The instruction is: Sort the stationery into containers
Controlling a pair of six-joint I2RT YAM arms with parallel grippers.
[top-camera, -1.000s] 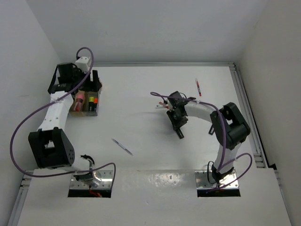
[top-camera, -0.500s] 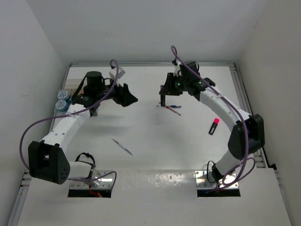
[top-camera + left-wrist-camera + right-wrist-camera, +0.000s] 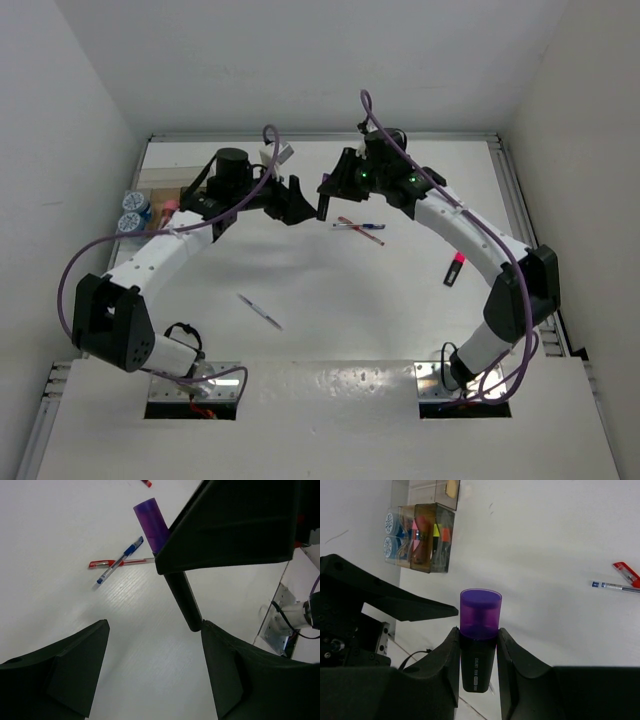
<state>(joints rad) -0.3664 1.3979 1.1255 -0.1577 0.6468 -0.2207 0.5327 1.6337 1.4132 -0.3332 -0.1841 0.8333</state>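
Observation:
My right gripper (image 3: 477, 630) is shut on a black highlighter with a purple cap (image 3: 480, 607) and holds it upright above the table's middle (image 3: 324, 203). My left gripper (image 3: 293, 202) is open and empty, right beside it. In the left wrist view the highlighter (image 3: 152, 524) is just beyond the open left fingers (image 3: 65, 672). A red pen (image 3: 127, 562) and a blue pen (image 3: 120, 560) lie crossed on the table (image 3: 360, 228). The organiser box (image 3: 427, 537) holds highlighters at the far left. A pink-capped highlighter (image 3: 453, 270) and a silver pen (image 3: 260, 311) lie loose.
Two blue-speckled jars (image 3: 132, 210) stand at the organiser's left end, and also show in the right wrist view (image 3: 392, 532). A second, smoky box (image 3: 447, 490) stands behind the organiser. White walls close the table at the back and both sides.
My left arm has swung from the organiser toward the table's middle. My right gripper has moved left with the highlighter, so the two grippers now stand close together.

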